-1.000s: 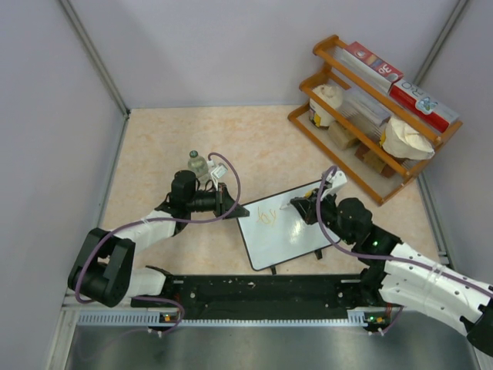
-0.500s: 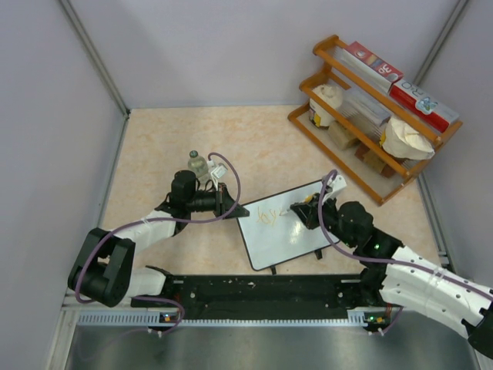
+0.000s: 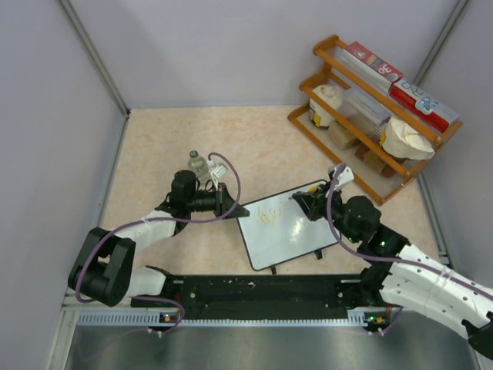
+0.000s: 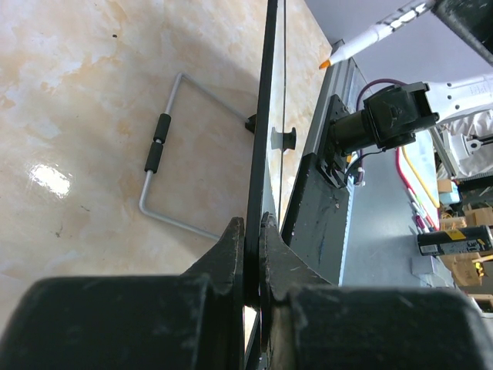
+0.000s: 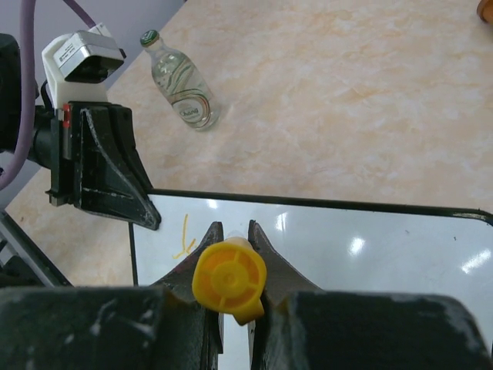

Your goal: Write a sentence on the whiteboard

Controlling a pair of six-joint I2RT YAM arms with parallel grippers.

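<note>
Top external: left gripper (image 3: 239,210) clamps whiteboard (image 3: 289,235) edge; right gripper (image 3: 303,203) clamps marker (image 4: 370,36), tip hovering right of sentence (image 3: 267,217). Mid-writing, I'd say; next, lower the tip there.

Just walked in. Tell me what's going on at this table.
Two robot arms are writing on a whiteboard. The left gripper is shut on one edge of the whiteboard, steadying it on the table. The right gripper is shut on an orange-tipped marker, whose tip looks lifted just off the board at this moment. A short bit of orange script, the start of the sentence, sits near the clamped edge; the rest is blank.
</note>
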